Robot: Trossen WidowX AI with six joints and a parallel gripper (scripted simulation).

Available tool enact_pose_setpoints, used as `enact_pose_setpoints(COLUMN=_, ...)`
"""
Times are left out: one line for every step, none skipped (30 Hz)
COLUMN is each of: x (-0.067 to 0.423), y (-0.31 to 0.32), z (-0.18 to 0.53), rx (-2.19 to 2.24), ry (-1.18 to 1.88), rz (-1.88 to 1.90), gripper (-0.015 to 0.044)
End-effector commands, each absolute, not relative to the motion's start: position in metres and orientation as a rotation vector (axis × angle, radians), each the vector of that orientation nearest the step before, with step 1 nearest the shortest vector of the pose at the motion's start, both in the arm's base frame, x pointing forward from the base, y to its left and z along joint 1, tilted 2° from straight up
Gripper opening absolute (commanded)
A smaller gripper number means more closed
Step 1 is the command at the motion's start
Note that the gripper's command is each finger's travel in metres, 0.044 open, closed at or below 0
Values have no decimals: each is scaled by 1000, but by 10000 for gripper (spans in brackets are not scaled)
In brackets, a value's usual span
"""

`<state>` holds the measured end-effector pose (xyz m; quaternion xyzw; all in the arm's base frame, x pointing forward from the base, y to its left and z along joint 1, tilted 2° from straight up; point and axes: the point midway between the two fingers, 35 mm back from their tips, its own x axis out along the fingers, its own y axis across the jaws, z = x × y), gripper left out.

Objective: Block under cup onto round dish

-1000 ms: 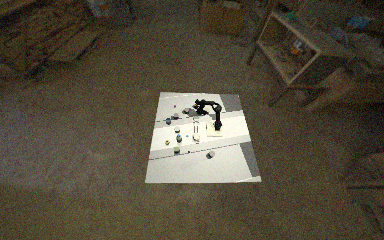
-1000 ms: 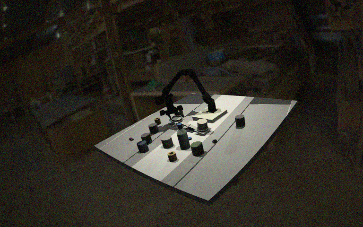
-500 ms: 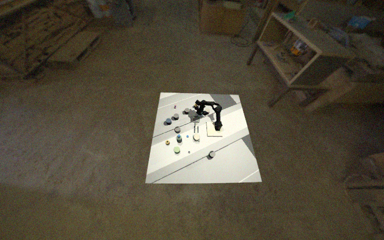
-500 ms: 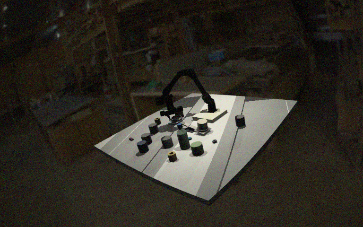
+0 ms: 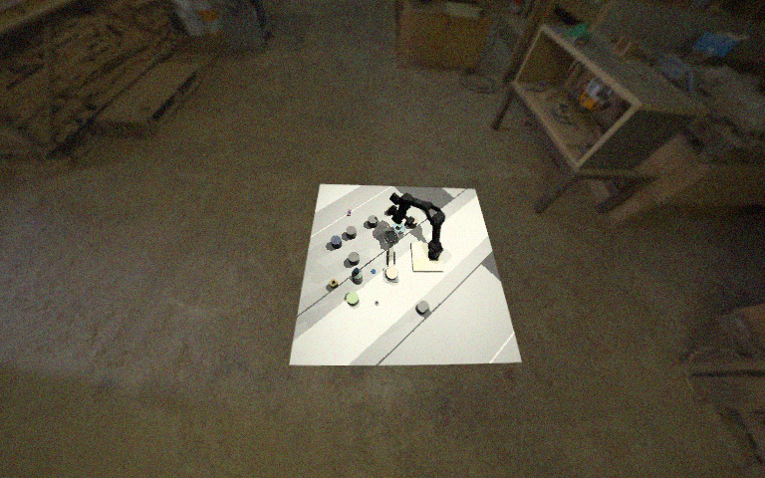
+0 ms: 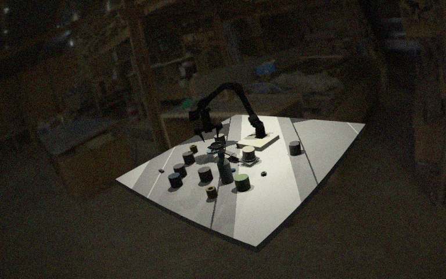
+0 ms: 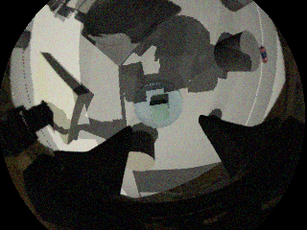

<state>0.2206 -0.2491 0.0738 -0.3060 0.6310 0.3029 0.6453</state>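
Observation:
My gripper (image 5: 397, 219) (image 6: 208, 135) (image 7: 165, 125) is open, its fingers spread wide, and it holds nothing. It hangs just above the pale blue round dish (image 5: 395, 229) (image 7: 142, 115). In the wrist view a small dark block (image 7: 159, 99) lies on the dish between and below the fingers. A cream cup (image 5: 391, 273) (image 6: 248, 153) stands on the near end of the small balance (image 5: 390, 257). An empty pan sits in the arm's shadow at the balance's far end, beside the dish.
Several grey cylinders (image 5: 354, 258) (image 6: 205, 173) stand left of the balance. A green one (image 5: 352, 297) (image 6: 242, 182) and a dark bottle (image 5: 356, 275) (image 6: 225, 171) stand nearer. A lone grey cylinder (image 5: 421, 306) (image 6: 295, 147) is apart. The arm's cream base plate (image 5: 421, 263) (image 6: 268, 140) is right.

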Motion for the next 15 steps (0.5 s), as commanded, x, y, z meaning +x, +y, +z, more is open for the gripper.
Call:
enact_pose_setpoints(x=219, y=-248, z=86, rx=-692, ry=1439, rz=699, gripper=440)
enact_pose_setpoints(x=219, y=-248, z=99, rx=-694, ry=1438, rz=696, gripper=440)
enact_pose_setpoints(x=218, y=-247, z=112, rx=-696, ry=1437, rz=692, gripper=440)
enact_pose_setpoints(x=218, y=-247, z=119, rx=-696, ry=1436, rz=690, gripper=440)
enact_pose_setpoints(x=217, y=-247, z=122, rx=-697, ry=1436, rz=689, gripper=440)
enact_pose_setpoints(x=217, y=-247, z=122, rx=-697, ry=1436, rz=689, gripper=440)
enact_pose_setpoints(x=217, y=-247, z=122, rx=-697, ry=1436, rz=689, gripper=440)
enact_pose_setpoints(x=217, y=-247, z=122, rx=-697, ry=1436, rz=689, gripper=440)
enact_pose_setpoints(x=217, y=-247, z=122, rx=-697, ry=1436, rz=689, gripper=440)
enact_pose_setpoints(x=217, y=-247, z=122, rx=-697, ry=1436, rz=689, gripper=440)
enact_pose_setpoints(x=217, y=-247, z=122, rx=-697, ry=1436, rz=689, gripper=440)
enact_pose_setpoints(x=217, y=-247, z=122, rx=-697, ry=1436, rz=689, gripper=440)
enact_pose_setpoints(x=217, y=-247, z=122, rx=-697, ry=1436, rz=689, gripper=440)
enact_pose_setpoints(x=217, y=-247, z=122, rx=-697, ry=1436, rz=689, gripper=440)
enact_pose_setpoints(x=217, y=-247, z=122, rx=-697, ry=1436, rz=689, gripper=440)
